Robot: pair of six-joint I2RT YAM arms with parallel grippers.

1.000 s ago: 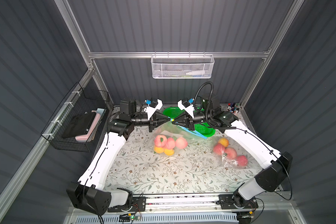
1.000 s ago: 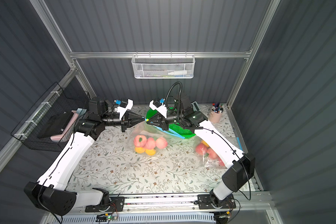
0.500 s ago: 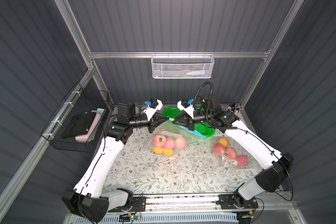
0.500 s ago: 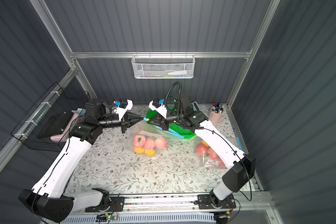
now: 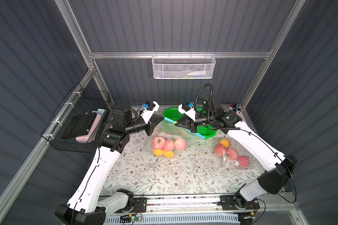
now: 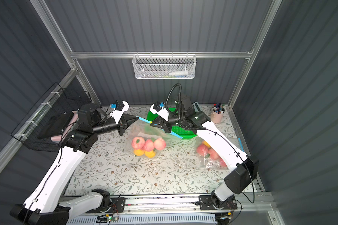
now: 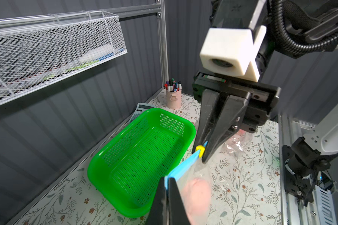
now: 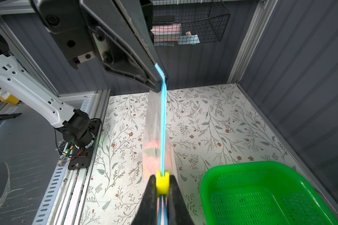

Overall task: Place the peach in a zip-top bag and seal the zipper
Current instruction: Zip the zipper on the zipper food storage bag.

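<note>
Clear plastic, edged by a blue zipper strip (image 8: pixel 163 120), makes up the zip-top bag (image 5: pixel 170 132), which hangs stretched between the two arms beside the green basket (image 5: pixel 210 133).

The left jaws are closed tight on one end of the strip, with the blue edge pinched flat between them in the left wrist view. The right jaws are closed on the yellow slider (image 8: pixel 162 182), which sits partway along the strip. The strip runs taut from slider to left jaws, and its remaining length trails behind the right jaws, over the basket's near rim. In the right wrist view two blue tracks run close together along the taut stretch, and I cannot tell whether they are pressed shut.

Inside the bag, low down, three pink peaches (image 5: pixel 179 143) sit side by side with two yellow-orange fruits (image 5: pixel 158 152) just in front of them. This cluster lies in front of the basket, toward the left arm's side. Whether the bag's bottom rests on the floral surface (image 5: pixel 164 179) or hangs just above it cannot be told.

A second clear bag (image 5: pixel 232 155) of red and orange fruit lies on the surface in front of the basket, toward the right arm's side.

Behind the basket, a calculator (image 7: pixel 142 109) lies just beside its far rim, and a pink cup of pens (image 7: pixel 173 98) stands near it in the corner. The basket itself shows only bare green mesh.
</note>
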